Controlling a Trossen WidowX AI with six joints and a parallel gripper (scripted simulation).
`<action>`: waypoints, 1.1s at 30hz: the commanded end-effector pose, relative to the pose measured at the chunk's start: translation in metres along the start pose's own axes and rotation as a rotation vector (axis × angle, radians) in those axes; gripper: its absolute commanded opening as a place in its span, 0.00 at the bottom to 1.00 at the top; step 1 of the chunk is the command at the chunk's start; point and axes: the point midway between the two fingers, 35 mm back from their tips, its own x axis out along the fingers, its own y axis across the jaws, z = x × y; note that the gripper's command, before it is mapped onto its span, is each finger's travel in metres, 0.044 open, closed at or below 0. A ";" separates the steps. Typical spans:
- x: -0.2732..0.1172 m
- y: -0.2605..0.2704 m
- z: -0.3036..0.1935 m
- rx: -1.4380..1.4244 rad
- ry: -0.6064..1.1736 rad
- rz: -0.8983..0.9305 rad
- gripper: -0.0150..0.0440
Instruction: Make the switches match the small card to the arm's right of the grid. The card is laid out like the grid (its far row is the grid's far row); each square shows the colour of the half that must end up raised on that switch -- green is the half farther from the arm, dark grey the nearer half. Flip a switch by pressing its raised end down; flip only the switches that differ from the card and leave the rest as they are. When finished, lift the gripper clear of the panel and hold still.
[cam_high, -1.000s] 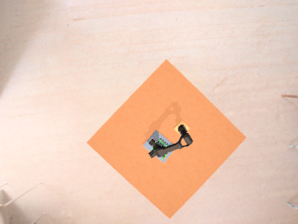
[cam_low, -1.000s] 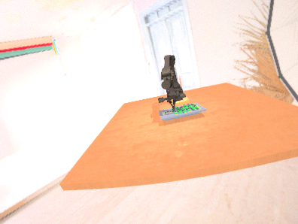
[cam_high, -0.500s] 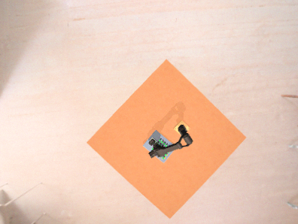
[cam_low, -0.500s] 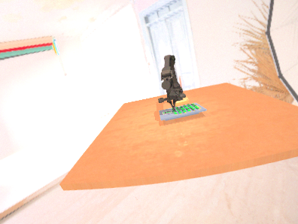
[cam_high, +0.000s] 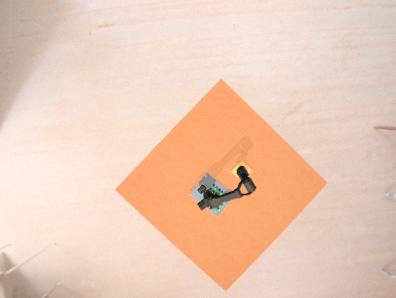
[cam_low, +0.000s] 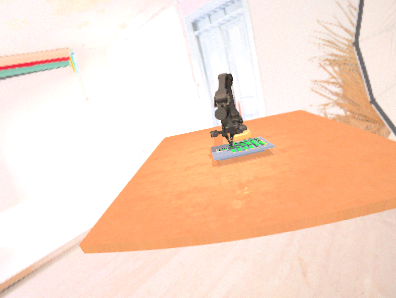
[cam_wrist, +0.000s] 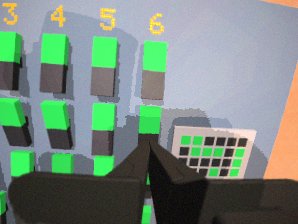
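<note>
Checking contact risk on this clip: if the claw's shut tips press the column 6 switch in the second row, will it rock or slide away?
The switch likely rocks rather than slides: it sits within the grey panel. It looks stiff, a blocky two-tone rocker. The closed claw makes a narrow tip, so it might skid off the end.

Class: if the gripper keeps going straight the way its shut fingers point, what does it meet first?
Probably the column-6, second-row switch: the gripper tips sit at its near end, seemingly on the grey half; contact can't be confirmed.
</note>
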 end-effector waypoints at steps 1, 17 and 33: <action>0.001 0.000 0.001 -0.002 -0.002 0.002 0.25; -0.063 0.000 0.003 -0.002 0.024 0.002 0.25; -0.071 0.076 -0.007 0.000 0.025 0.010 0.25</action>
